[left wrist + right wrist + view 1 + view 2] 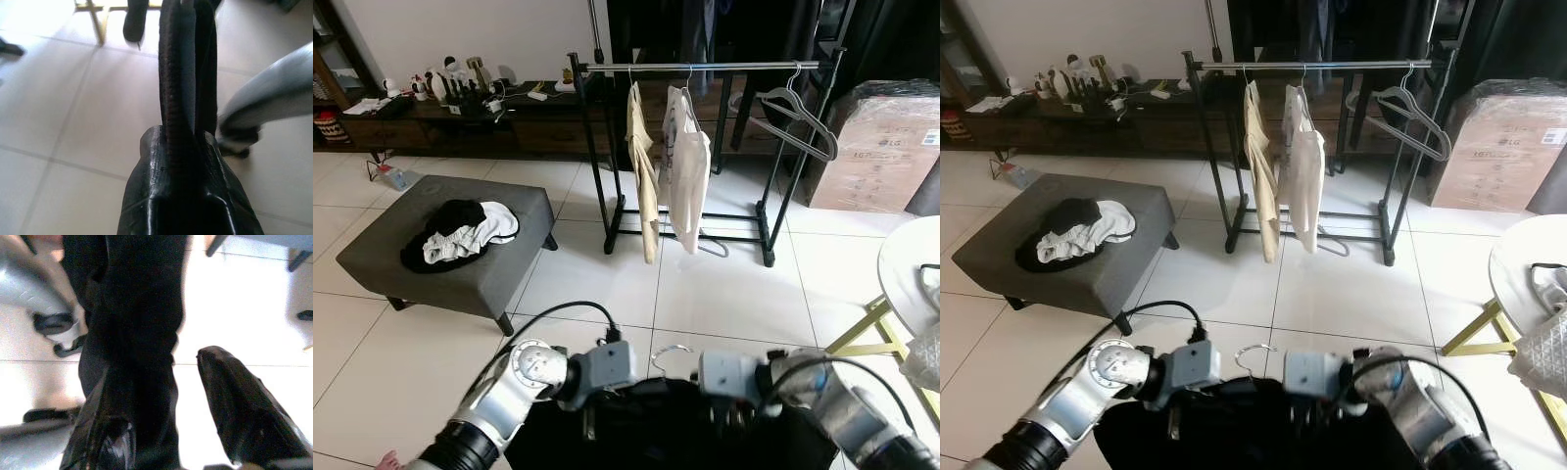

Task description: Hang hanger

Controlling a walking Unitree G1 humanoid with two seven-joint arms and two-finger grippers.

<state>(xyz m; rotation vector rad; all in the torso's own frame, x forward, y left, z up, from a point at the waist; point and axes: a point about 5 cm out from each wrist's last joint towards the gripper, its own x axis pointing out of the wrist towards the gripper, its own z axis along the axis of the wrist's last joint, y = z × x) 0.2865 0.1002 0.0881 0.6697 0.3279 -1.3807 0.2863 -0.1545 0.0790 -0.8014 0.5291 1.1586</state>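
Your hanger (672,354) shows a thin silver wire hook, curved, rising between both wrists at the bottom of the head views. Below it hangs a black garment (656,431), soft and matte.

Ahead: a black metal rack (705,67) with a chrome rail, carrying a beige garment (642,171), a white shirt (687,166) and grey hangers (800,119) at its right end. A grey fabric ottoman (450,245) stands on glossy white tile, clothes (460,233) heaped on its top. A cardboard box (886,147) sits at right.

Left gripper (186,73): fingers together, closed on black cloth. Right gripper (161,377): one finger against the garment, the other finger (244,401) standing apart.
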